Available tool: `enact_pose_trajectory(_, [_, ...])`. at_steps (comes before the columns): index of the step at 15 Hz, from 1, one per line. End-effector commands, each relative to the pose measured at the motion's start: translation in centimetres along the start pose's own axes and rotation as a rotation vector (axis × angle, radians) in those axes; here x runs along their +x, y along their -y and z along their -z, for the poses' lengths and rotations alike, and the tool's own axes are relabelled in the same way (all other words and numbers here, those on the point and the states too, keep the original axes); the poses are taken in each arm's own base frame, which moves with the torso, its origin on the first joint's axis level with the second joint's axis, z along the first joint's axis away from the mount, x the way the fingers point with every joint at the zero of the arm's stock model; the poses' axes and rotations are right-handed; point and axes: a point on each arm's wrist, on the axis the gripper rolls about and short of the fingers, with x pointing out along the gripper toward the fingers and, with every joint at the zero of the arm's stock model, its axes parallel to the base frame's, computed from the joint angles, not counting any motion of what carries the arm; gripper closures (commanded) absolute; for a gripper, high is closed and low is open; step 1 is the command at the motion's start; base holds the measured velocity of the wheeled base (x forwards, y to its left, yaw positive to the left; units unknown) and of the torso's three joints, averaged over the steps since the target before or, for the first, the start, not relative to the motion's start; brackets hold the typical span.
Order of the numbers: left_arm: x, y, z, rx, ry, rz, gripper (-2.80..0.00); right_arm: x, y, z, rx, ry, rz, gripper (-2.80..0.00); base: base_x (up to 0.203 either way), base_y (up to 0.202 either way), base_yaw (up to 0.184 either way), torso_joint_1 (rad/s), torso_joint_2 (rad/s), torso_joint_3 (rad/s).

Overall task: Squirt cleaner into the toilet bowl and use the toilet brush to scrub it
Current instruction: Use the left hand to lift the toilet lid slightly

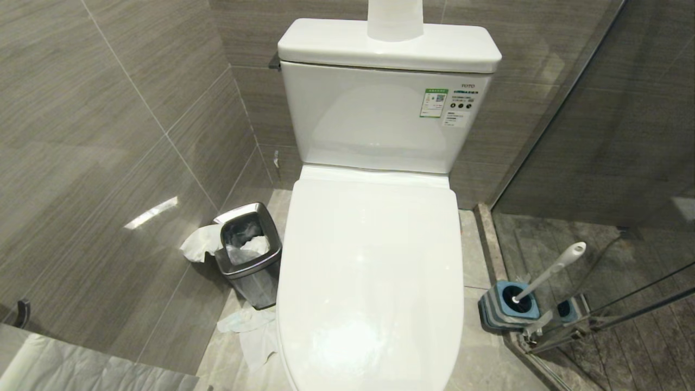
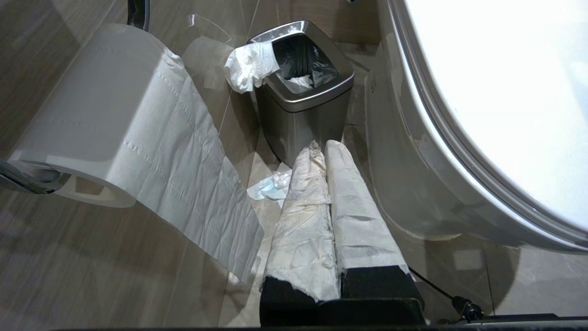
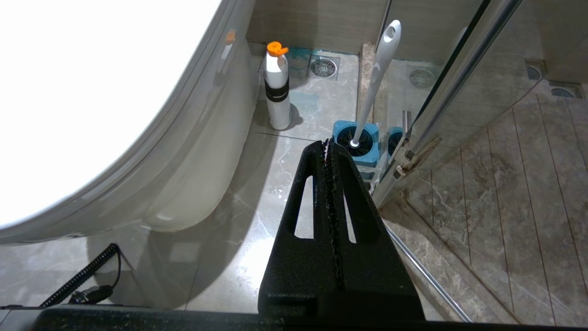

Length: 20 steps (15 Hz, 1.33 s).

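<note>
White ceramic fills the middle of my head view: toilet bowl with its lid down, tank behind it against the grey tiled wall.

Room to move: narrow floor strips on both sides of the bowl. My left strip ends at the wall, my right strip ends at a stone curb and the glass shower partition.

Left side clutter: square steel bin just beside the bowl, tissue draped over its rim, more crumpled paper on the floor in front of it. Toilet paper roll on a wall holder hangs close to my left arm, a long sheet trailing down.

Right side: toilet brush stands tilted in its blue-and-grey holder, holder right against the glass frame. White cleaner bottle with orange cap upright on the floor next to the bowl's base, near the holder but apart from it. Floor drain behind the bottle.

Left gripper: fingers wrapped in white paper, pressed together, holding nothing, pointing at the bin. Right gripper: black fingers closed tip to tip, empty, pointing toward the brush holder, touching nothing.
</note>
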Motion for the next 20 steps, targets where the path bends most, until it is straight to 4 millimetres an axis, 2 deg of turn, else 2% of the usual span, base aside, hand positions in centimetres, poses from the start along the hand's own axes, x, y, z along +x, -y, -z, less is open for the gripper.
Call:
enact_pose_trajectory(1, [0.01, 0.00, 0.04, 0.000, -0.002, 0.000, 0.00, 0.00, 0.00, 0.00, 0.001, -0.001, 0.000, 0.00, 0.000, 0.000, 0.000, 0.000, 0.00, 0.000])
enact_pose_trajectory(20, [0.02, 0.00, 0.04, 0.000, -0.003, 0.000, 0.00, 0.00, 0.00, 0.00, 0.001, -0.001, 0.000, 0.00, 0.000, 0.000, 0.000, 0.000, 0.00, 0.000])
